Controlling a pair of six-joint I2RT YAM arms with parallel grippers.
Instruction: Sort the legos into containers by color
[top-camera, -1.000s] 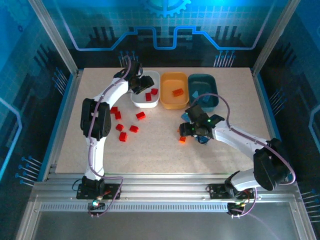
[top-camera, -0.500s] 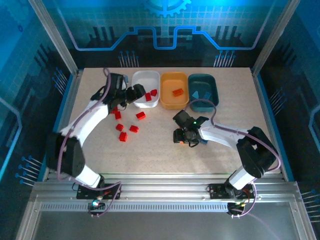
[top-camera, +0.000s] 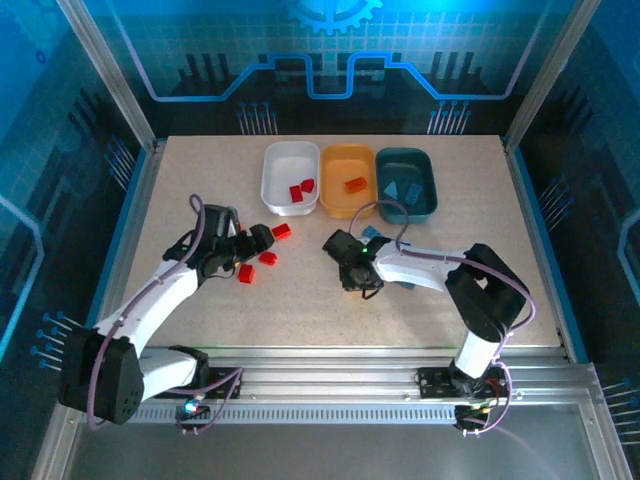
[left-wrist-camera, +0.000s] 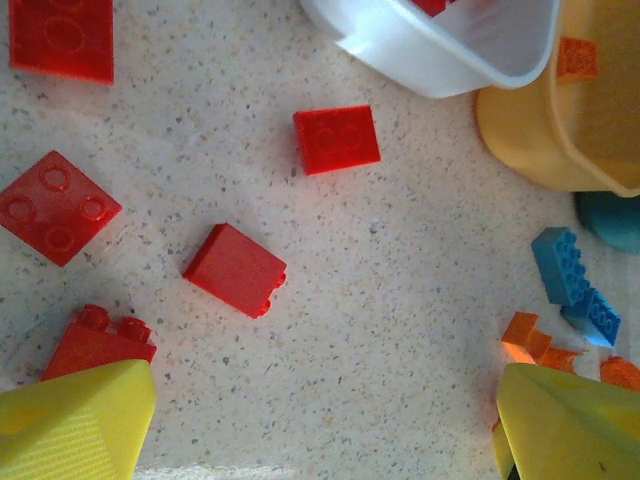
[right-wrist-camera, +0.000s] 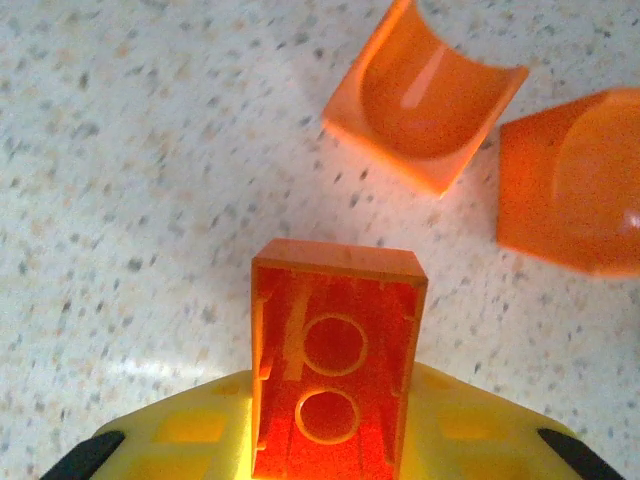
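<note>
My right gripper (right-wrist-camera: 335, 445) pinches a small orange plastic brick (right-wrist-camera: 338, 340). My left gripper (left-wrist-camera: 325, 425) gapes wide, empty, above red plastic bricks (left-wrist-camera: 235, 268).

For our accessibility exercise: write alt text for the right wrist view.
An orange brick, hollow underside facing the camera, is gripped in the right end effector. Beyond it, a curved orange piece and a rounded orange piece lie on the speckled table.

The left arm (top-camera: 150, 300) and right arm (top-camera: 425, 268) look alike: white shells between black joints, with a grey-purple cable (top-camera: 199, 210) looping loosely along each. A small green light (top-camera: 367, 238) glows on the right one. The left gripper (left-wrist-camera: 320, 440) has blunt yellow fingers (left-wrist-camera: 75, 420), finely ribbed.
</note>
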